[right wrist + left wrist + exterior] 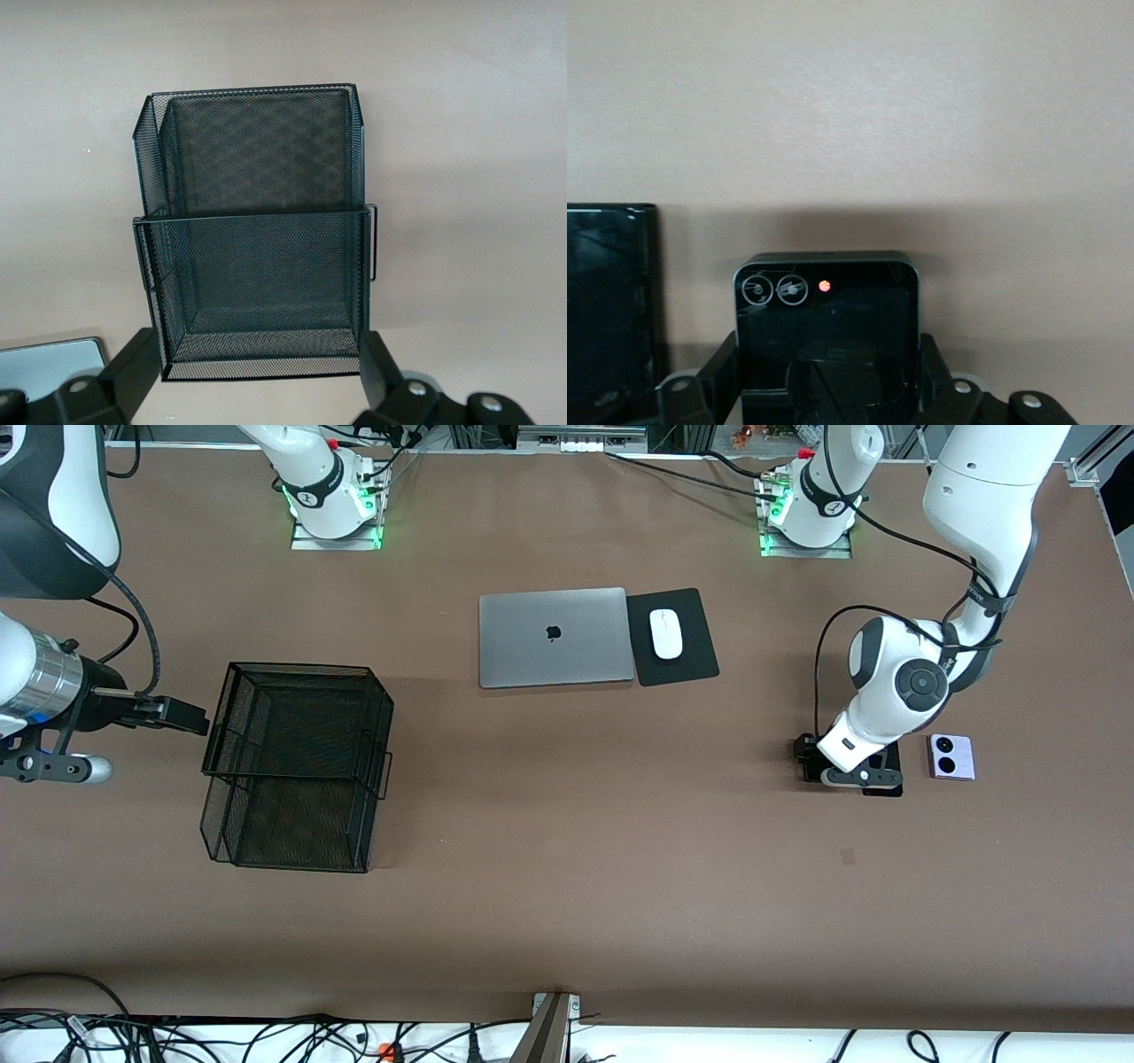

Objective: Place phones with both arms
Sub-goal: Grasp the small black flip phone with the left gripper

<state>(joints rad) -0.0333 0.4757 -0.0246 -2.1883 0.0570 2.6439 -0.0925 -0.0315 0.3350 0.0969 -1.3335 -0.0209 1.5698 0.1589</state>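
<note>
My left gripper [837, 772] is down at the table near the left arm's end. In the left wrist view its fingers [719, 367] press both sides of the small black flip phone [827, 332], which lies flat on the table. The hand hides most of that phone in the front view. The long black slab phone [889, 777] lies right beside it [607, 310]. The lavender-white flip phone [951, 757] lies a little farther toward the left arm's end. My right gripper [188, 716] is open and empty, high beside the black mesh basket [301, 675], and faces it [257, 221].
A closed grey laptop [555, 638] lies mid-table near the bases, and its corner shows in the right wrist view [49, 359]. A white mouse [666, 634] sits on a black pad [687, 666] beside it. Cables run along the table's near edge.
</note>
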